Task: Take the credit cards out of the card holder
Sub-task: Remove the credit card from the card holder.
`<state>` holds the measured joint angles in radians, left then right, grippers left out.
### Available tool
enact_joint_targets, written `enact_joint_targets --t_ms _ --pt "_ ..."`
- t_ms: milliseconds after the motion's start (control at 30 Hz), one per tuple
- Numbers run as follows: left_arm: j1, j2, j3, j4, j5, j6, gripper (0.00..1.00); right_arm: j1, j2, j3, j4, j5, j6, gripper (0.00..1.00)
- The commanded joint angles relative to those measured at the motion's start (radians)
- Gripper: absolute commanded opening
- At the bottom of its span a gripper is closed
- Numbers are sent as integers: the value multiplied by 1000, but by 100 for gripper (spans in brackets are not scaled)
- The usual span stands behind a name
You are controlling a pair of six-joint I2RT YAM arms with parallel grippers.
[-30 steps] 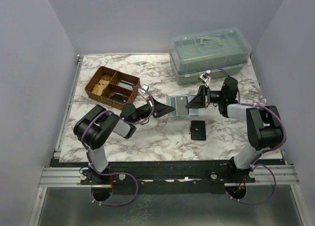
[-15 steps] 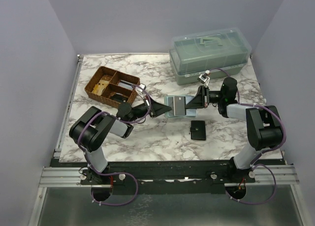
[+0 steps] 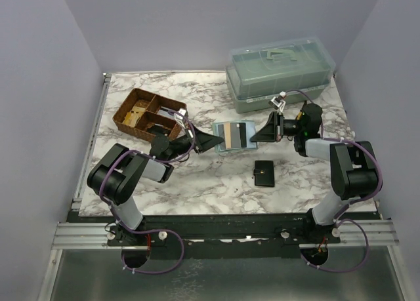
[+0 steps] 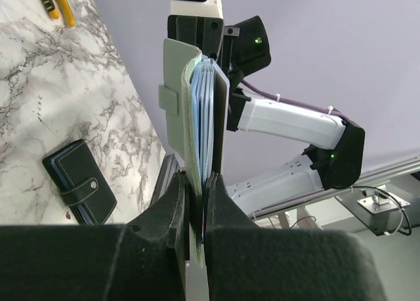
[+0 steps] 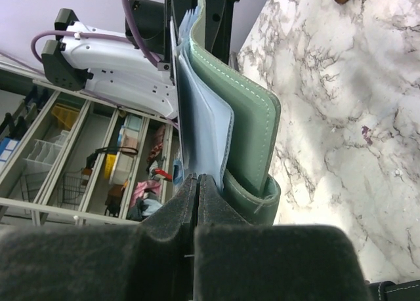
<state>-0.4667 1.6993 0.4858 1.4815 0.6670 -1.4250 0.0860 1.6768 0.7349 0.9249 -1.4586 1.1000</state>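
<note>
The sage-green card holder (image 3: 234, 136) is held up off the table between both grippers, opened flat toward the top camera. Its inside shows a tan-brown card (image 3: 228, 134) beside a dark strip (image 3: 244, 134), with pale blue around them. My left gripper (image 3: 215, 141) is shut on its left edge; in the left wrist view the jaws (image 4: 197, 183) pinch the green cover (image 4: 176, 98) and pale blue leaves (image 4: 207, 117). My right gripper (image 3: 257, 136) is shut on a thin pale blue leaf (image 5: 203, 124) beside the green cover (image 5: 246, 137). I cannot tell whether that leaf is a card or a pocket.
A black snap wallet (image 3: 264, 173) lies on the marble in front of the held holder and also shows in the left wrist view (image 4: 75, 189). A brown divided basket (image 3: 147, 114) stands at the back left. A lidded green-grey bin (image 3: 279, 75) stands at the back right.
The card holder is still open, its inside facing up, and more of its cards now show. The left gripper drew back left, spreading it, while the right gripper hardly moved.
</note>
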Motion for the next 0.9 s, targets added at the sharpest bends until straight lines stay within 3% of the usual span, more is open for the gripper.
enact_joint_targets --t_ms 0,100,267,500,867 --pt "-4 -9 15 174 26 -4 0 1 -24 -19 161 -29 84 1" --pt "-7 1 10 175 28 1 0 1 -23 -20 175 -29 98 18" --pt "-38 28 22 173 19 11 0 1 -26 -21 179 -27 104 25" --pt "-72 67 54 173 -3 23 0 1 -18 -1 16 -15 3 37" --pt "-117 122 105 174 -25 30 0 3 -14 -1 36 -17 21 38"
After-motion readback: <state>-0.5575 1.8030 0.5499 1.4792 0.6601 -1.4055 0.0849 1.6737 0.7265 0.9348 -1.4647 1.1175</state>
